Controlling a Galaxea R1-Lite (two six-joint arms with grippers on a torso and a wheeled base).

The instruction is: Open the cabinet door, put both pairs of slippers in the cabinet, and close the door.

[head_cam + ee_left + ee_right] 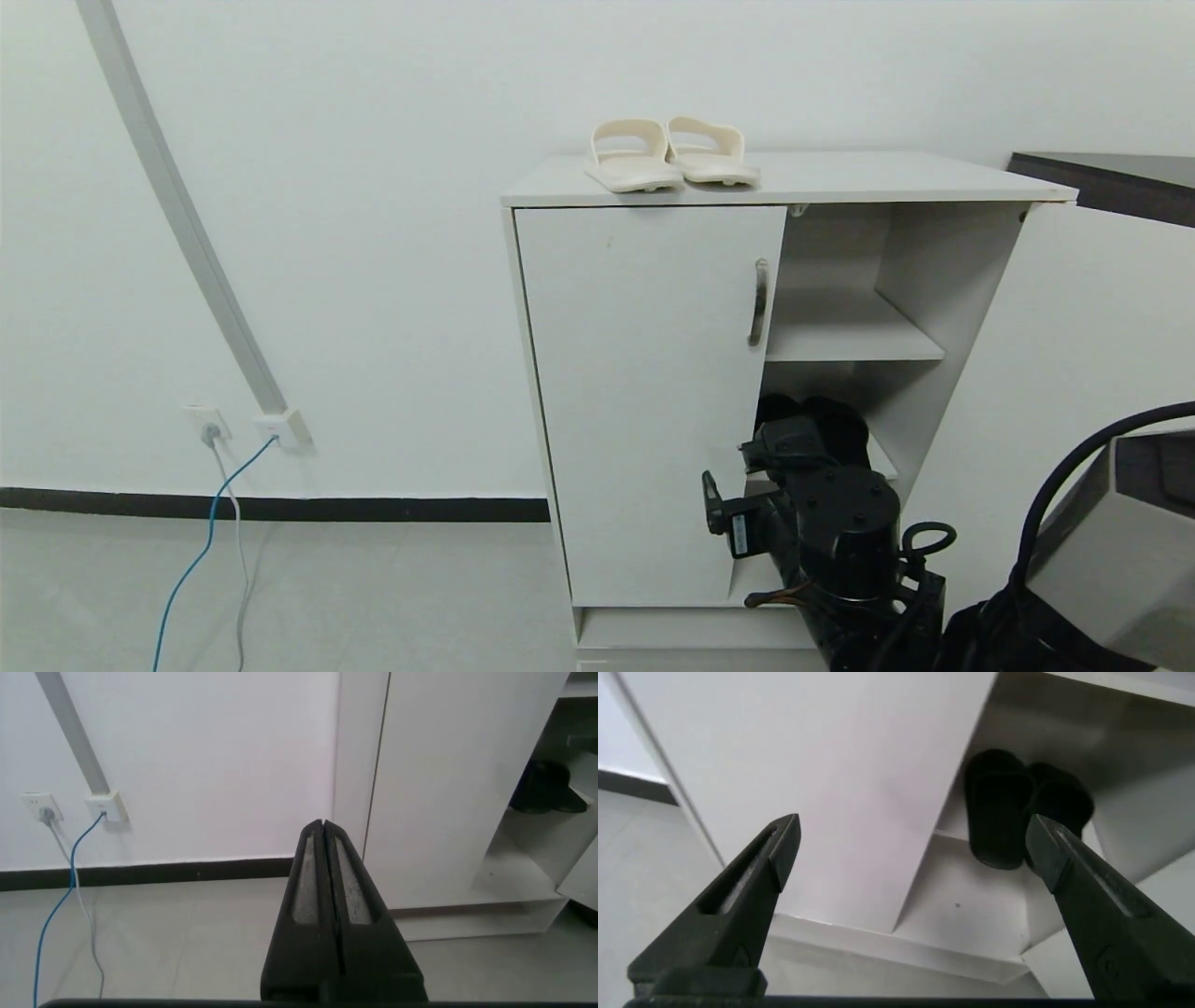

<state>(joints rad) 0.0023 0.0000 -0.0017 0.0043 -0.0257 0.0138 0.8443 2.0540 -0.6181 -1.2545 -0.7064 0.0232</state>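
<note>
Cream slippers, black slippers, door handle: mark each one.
cream slippers (637, 174), head view, left slipper's footbed
black slippers (997, 812), right wrist view, nearer slipper's top
door handle (758, 303), head view, middle of bar

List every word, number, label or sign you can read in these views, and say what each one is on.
No text is legible in any view.
White sticker on the right arm: some print, too small to read.
Cabinet, cream slippers, black slippers, wall sockets: no markings visible.
</note>
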